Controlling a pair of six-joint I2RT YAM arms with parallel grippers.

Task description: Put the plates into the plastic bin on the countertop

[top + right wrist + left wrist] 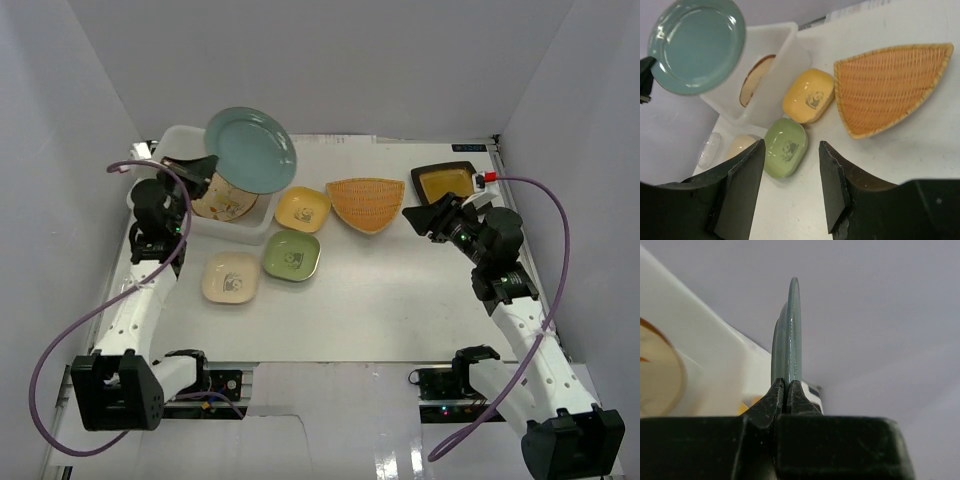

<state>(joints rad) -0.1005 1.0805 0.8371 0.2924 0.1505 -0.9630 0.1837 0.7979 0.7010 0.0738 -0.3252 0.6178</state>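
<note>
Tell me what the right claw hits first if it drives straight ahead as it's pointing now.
Probably the green plate: it sits in the gap of the open right claw, with the yellow plate beyond. Depth is unclear, so bare countertop may come first.

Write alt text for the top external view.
The left gripper holds a blue plate tilted over the plastic bin, which contains a patterned plate. The open right gripper hovers beside the orange fan-shaped plate; yellow, green and cream dishes lie on the countertop.
</note>
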